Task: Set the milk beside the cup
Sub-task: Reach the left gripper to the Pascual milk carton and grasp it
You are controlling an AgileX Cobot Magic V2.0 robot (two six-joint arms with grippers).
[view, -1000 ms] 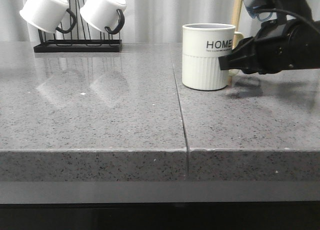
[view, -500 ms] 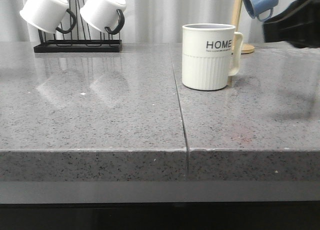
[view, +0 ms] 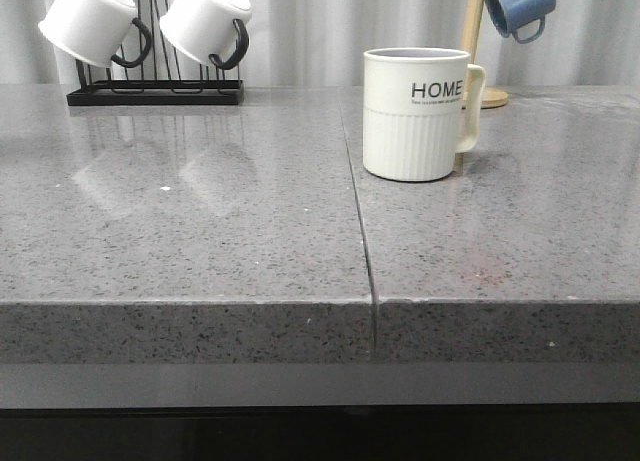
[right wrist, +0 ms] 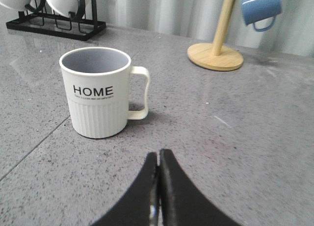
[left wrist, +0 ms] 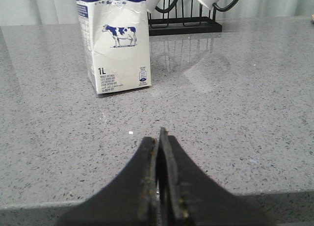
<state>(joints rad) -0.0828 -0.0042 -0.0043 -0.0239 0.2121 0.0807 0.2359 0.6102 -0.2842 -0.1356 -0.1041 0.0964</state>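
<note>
The milk carton (left wrist: 117, 42), white with a dark blue top and a cow picture, stands upright on the grey counter; it shows only in the left wrist view. My left gripper (left wrist: 158, 138) is shut and empty, well short of the carton. The cream ribbed HOME cup (view: 417, 113) stands on the counter right of the seam, its handle to the right; it also shows in the right wrist view (right wrist: 98, 98). My right gripper (right wrist: 158, 157) is shut and empty, short of the cup. Neither gripper shows in the front view.
A black rack (view: 155, 93) with two white black-handled mugs (view: 205, 21) stands at the back left. A wooden mug tree (view: 473, 51) with a blue mug (view: 520, 6) stands behind the cup. A seam (view: 360, 221) splits the counter.
My right arm, which was in front of the cup's handle a second ago, has drawn back to the right and left the front view. The cup has not moved.
</note>
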